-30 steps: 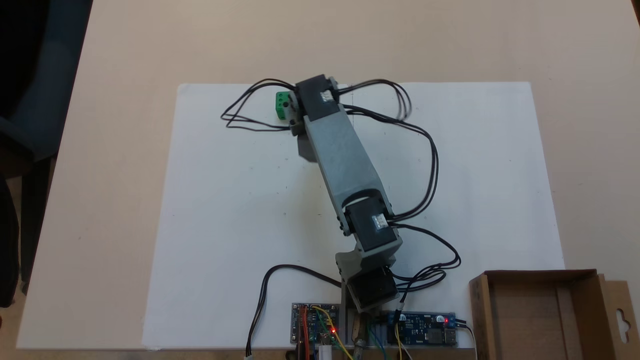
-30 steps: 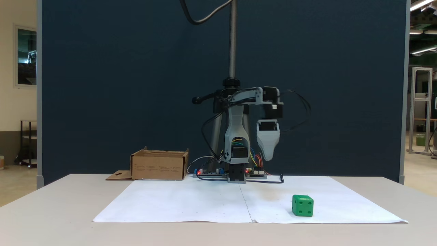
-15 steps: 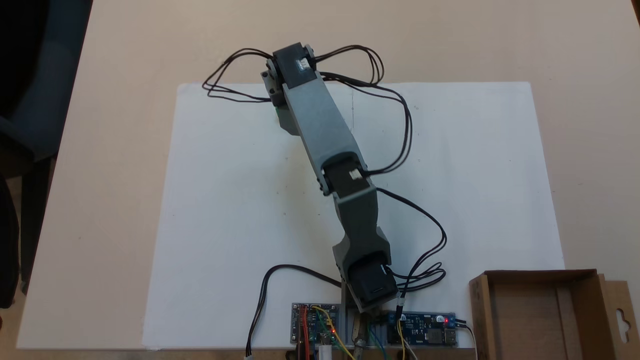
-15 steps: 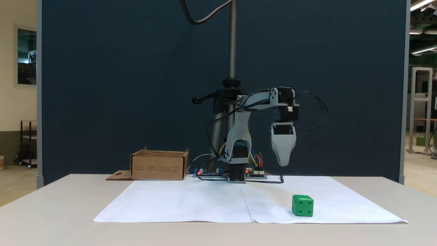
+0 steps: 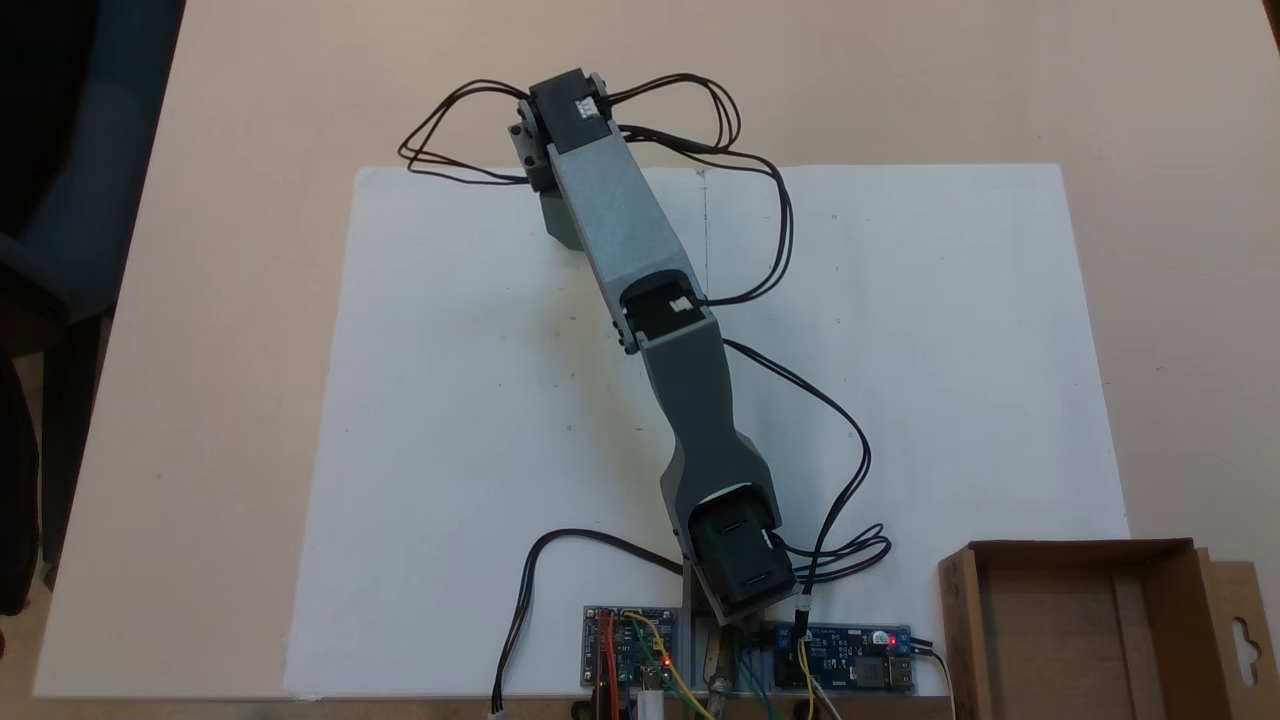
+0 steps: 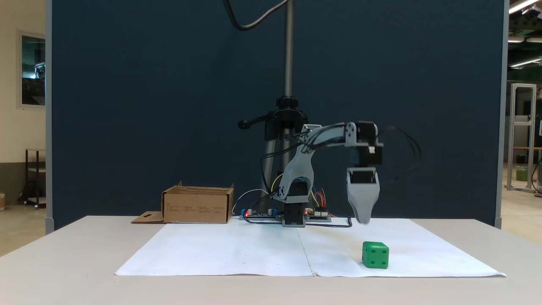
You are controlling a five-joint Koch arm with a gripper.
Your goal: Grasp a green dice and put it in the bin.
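**Gripper above the dice, dice on the paper**

Your arm reaches out from its base across the white paper, seen from above in a fixed view. In the front-facing fixed view the gripper points down at a slant, its tip hanging above the dice and a little to its left, not touching it. You see one tapered grey jaw face only, so whether the jaws are wide or narrow cannot be told.

The dice sits on the paper, near its front edge, right of the fold line in that view. From above, the arm's far end covers the spot where the dice would be.

Your bin stands mostly on a corner of the paper, well apart from the dice; from above, the bin lies at the lower right, its slotted flap folded outward.
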